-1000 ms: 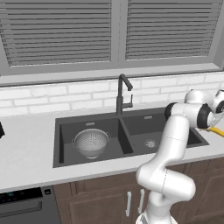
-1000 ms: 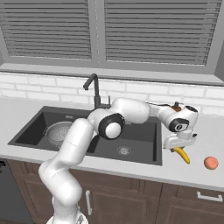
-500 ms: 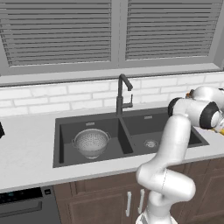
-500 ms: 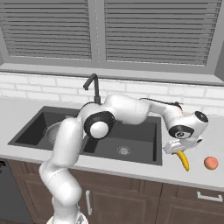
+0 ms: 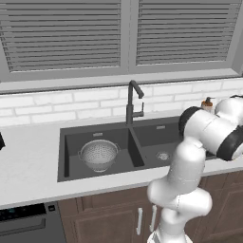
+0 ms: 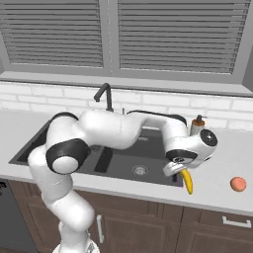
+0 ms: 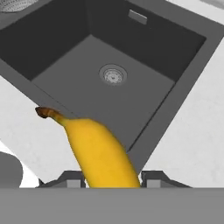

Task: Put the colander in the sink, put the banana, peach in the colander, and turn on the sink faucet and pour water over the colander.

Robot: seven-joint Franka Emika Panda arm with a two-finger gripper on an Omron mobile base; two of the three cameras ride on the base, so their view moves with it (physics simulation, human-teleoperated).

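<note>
My pincer straddles the small curved yellow banana, jaws apparently clamped on it, just right of the dark grey double-basin sink, for transfer to the round silver perforated colander in its left basin.

we can read no text, label, brand, number or sign anywhere around the sink; its dark basins and rim are plain, and what stands beside it carries no lettering clear enough for us to make out.
</note>
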